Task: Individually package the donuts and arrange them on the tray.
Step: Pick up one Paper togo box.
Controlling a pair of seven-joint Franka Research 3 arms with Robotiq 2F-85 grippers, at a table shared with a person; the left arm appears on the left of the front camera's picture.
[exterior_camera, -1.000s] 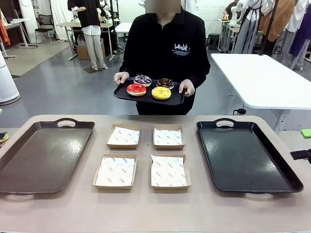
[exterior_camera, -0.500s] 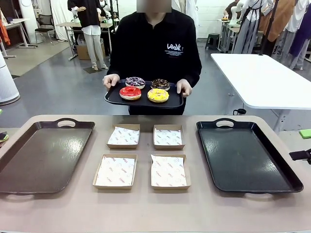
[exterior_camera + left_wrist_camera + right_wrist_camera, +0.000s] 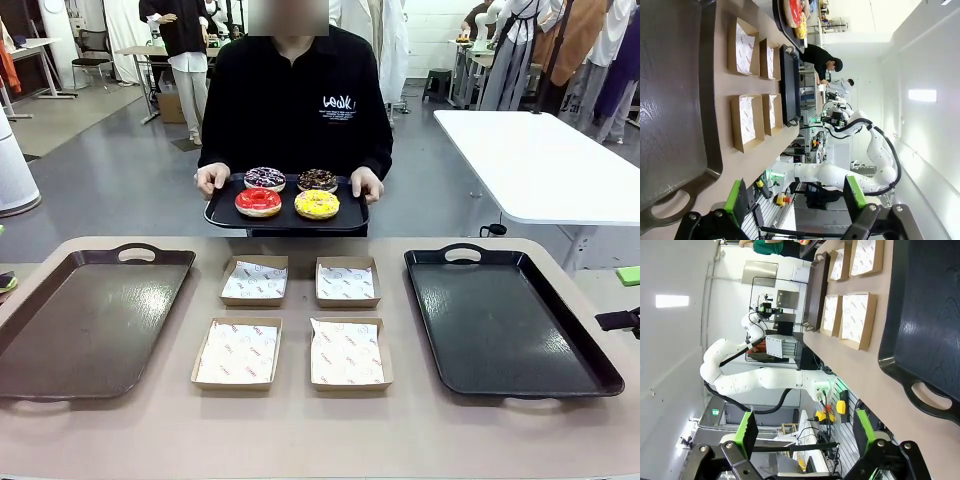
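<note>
Four glazed ring donuts [image 3: 258, 202]

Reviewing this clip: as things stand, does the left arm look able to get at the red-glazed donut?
Probably not yet. The red-glazed donut sits on a black tray that the person holds in the air beyond the far edge of the table; the left pincer hangs open at the table's left end.
</note>
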